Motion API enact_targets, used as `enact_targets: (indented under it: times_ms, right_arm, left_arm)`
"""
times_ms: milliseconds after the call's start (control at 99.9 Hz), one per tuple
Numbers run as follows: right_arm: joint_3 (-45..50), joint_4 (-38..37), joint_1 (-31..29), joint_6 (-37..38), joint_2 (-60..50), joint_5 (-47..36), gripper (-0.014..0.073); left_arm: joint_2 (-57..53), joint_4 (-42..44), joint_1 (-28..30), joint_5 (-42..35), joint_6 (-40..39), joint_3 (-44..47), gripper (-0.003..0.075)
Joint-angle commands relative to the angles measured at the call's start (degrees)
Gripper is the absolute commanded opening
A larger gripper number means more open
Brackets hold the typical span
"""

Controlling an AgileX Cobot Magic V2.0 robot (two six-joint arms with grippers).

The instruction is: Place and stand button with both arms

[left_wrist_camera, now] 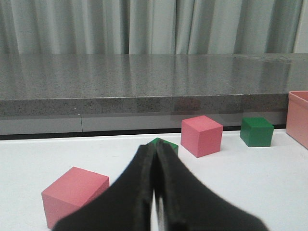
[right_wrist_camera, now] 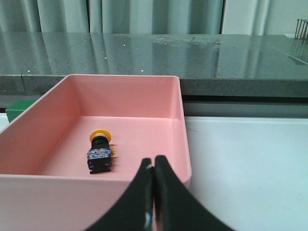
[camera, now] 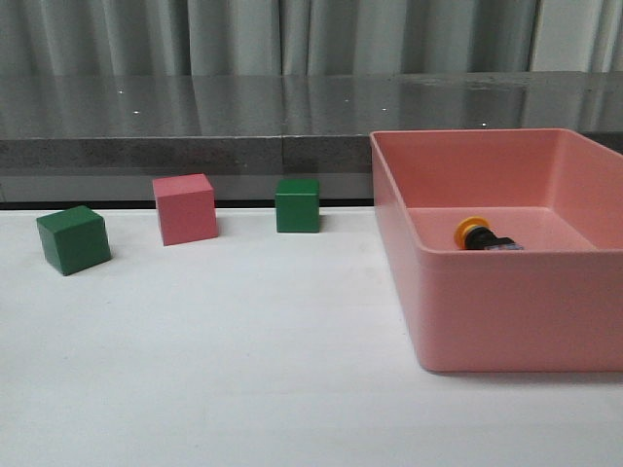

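The button [camera: 484, 236] lies on its side on the floor of the pink bin [camera: 487, 321], yellow cap toward the far wall. It also shows in the right wrist view [right_wrist_camera: 99, 152], cap away from the camera, black and blue base nearer. My right gripper [right_wrist_camera: 154, 163] is shut and empty, outside the bin at its near wall, apart from the button. My left gripper [left_wrist_camera: 155, 150] is shut and empty over the white table, in front of a green cube [left_wrist_camera: 163, 143]. Neither arm shows in the front view.
On the table's left stand a green cube [camera: 73, 239], a pink cube [camera: 185, 208] and another green cube [camera: 297, 204]. The left wrist view shows one more pink cube [left_wrist_camera: 74, 195] close to the gripper. A grey stone ledge [camera: 195, 146] runs along the back.
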Motion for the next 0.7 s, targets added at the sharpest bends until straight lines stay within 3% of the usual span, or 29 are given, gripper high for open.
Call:
enact_targets:
  times_ms: [0, 290, 490, 690]
  right_arm:
    - [-0.64, 0.22, -0.25, 0.04, -1.11, -4.86, -0.0069]
    - [-1.79, 0.22, -0.25, 0.04, -1.06, -9.82, -0.0069]
    - [-14.33, 0.87, -0.12, 0.04, 2.41, 4.19, -0.0069]
    - [-29.45, 0.87, 0.00, 0.04, 16.42, 14.86, -0.0069]
  left_arm:
    - [-1.65, -0.53, 0.14, -4.42, 0.08, 2.57, -0.0020]
    - [-1.65, -0.53, 0.14, -4.42, 0.08, 2.57, -0.0020]
    - [-1.65, -0.53, 0.14, -4.42, 0.08, 2.57, -0.0020]
    - [-1.65, -0.53, 0.14, -4.42, 0.08, 2.57, -0.0019]
